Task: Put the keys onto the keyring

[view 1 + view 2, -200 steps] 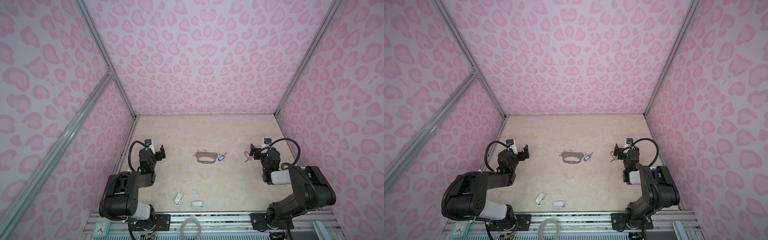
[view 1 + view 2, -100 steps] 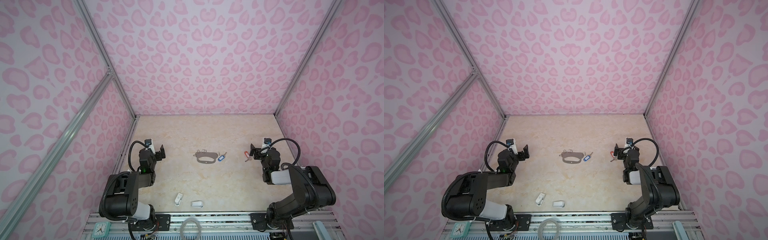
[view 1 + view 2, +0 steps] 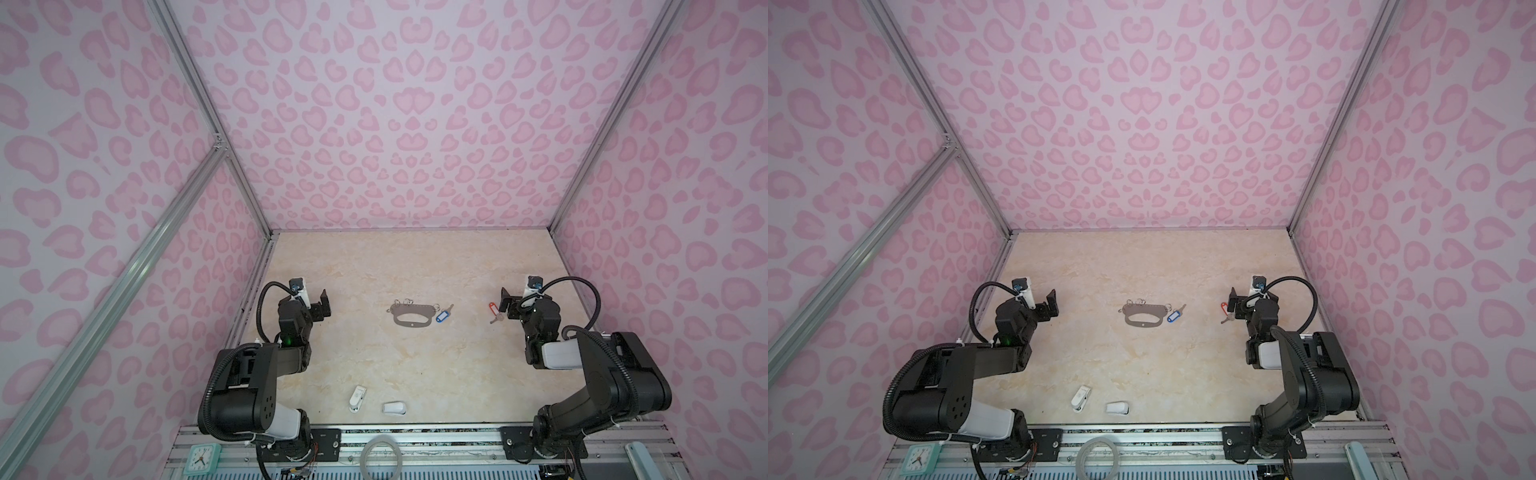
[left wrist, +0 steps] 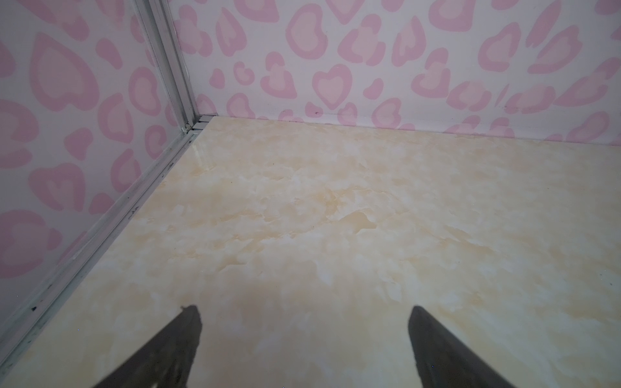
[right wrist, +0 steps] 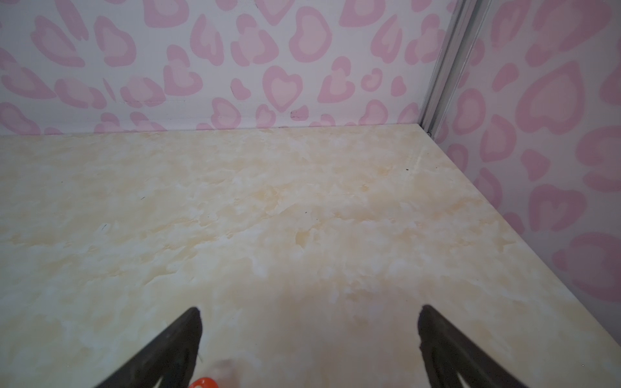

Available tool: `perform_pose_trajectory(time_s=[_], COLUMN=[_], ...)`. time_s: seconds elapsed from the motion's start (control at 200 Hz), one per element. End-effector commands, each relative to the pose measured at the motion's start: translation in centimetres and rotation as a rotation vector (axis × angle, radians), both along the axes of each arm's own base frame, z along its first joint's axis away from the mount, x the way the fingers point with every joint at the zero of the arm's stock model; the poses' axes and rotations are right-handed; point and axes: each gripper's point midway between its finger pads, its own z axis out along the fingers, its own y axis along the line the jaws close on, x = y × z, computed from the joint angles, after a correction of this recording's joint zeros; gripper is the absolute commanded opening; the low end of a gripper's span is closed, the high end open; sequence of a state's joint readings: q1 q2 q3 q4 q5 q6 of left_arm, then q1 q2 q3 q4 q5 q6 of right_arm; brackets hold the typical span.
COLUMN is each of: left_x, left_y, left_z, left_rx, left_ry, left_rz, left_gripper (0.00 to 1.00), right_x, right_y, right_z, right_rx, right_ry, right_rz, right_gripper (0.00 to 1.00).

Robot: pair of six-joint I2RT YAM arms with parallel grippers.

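The left end effector point(image 3: 321, 306) and right end effector point(image 3: 509, 309) gape wide, empty; the red key point(image 3: 493, 309) lies just beside the right one, presumably its first pick.

Two small metal keys are lying on the one beige marbled tabletop point(image 3: 415, 365): one key with a blue oblong plastic tag point(image 3: 442, 316) and one key with a red-orange oblong plastic tag point(image 3: 493, 309). One flat thin grey keyring plate with an oval cut-out point(image 3: 413, 308) is lying there, its wire split rings showing too small to count. Two white plastic pieces are lying there too, one elongated piece point(image 3: 357, 398) and one stubby piece point(image 3: 394, 407). One pale grey hoop point(image 3: 381, 442) and one mint-green clock point(image 3: 201, 459) are sitting on the metal frame in front of the tabletop. Two black robot arms are standing, each carrying one black parallel gripper: the left gripper point(image 4: 304, 312) and the right gripper point(image 5: 309, 312)
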State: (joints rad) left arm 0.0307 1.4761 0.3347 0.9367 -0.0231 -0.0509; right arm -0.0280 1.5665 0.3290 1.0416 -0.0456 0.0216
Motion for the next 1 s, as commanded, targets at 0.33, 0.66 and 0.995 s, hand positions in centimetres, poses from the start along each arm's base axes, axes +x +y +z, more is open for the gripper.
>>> perform_pose_trajectory(time_s=[0.33, 0.66, 0.995], left_x=[2.3, 1.2, -1.2], left_y=[-2.2, -11.5, -16.5], left_z=[6.7, 7.5, 4.3], left_rx=[-0.095, -0.184, -0.165], left_ry=[0.129, 0.312, 0.441], left_rz=[-0.085, -0.289, -0.407], left_gripper=[0.97, 0.92, 0.86], right_x=[1.6, 1.4, -0.3], right_y=[5.2, 21.6, 24.9], right_z=[5.7, 2.3, -3.5], right_rx=[0.018, 0.008, -0.101], right_ry=[0.071, 0.4, 0.661], right_rz=[0.207, 0.611, 0.649], right_gripper=[0.88, 0.8, 0.62])
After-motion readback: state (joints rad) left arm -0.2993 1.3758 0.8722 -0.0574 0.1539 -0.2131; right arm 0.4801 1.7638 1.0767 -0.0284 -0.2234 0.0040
